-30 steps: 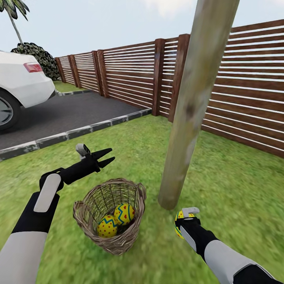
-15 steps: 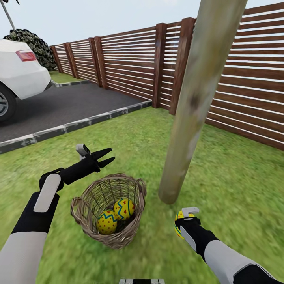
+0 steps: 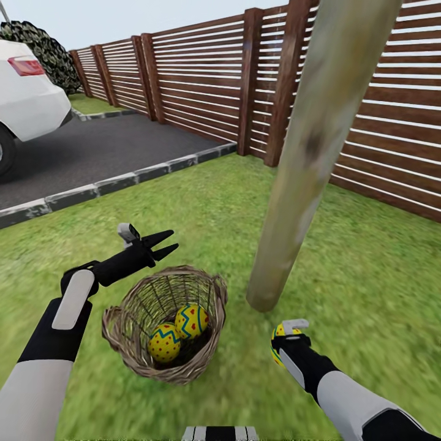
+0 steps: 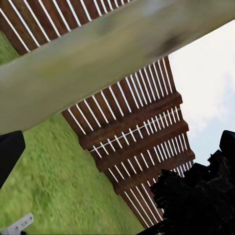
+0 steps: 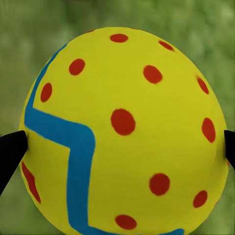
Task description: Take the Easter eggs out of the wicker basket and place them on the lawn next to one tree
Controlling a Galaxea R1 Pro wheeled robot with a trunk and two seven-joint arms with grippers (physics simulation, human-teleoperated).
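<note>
Head view looks down over both arms onto the lawn (image 3: 202, 208). The wicker basket (image 3: 160, 364) sits on the grass between the two arms, tilted a little, with two Easter eggs lying side by side on its dark bottom: one (image 3: 165, 342) toward the robot and one (image 3: 192, 321) just behind it, the two touching. The left gripper (image 3: 166, 241) hangs in the air just above and behind the basket's far-left rim, its two dark fingers parted a little and holding nothing.

Right of the basket stands the tree (image 3: 309, 159), a pale grey-green mottled trunk that leans slightly and meets the grass near the basket's right side. The right gripper (image 3: 285, 343) is low over the grass just in front of the trunk's foot, closed around the third Easter egg (image 3: 279, 334), of which a yellow edge shows past the wrist. Whether that egg touches the grass cannot be told.

Right wrist view shows the held egg (image 5: 125, 129) close up, yellow with red dots and a blue zigzag, with a dark fingertip (image 5: 11, 154) pressed against each side and blurred green grass behind.

Left wrist view shows the trunk (image 4: 98, 58) crossing the picture, with grass and the slatted wooden fence (image 4: 137, 132) behind it.

Beyond the lawn a stone kerb (image 3: 116, 184) edges a dark asphalt driveway (image 3: 92, 156) where a white car (image 3: 27, 104) is parked, and the fence (image 3: 202, 79) runs along the far side.
</note>
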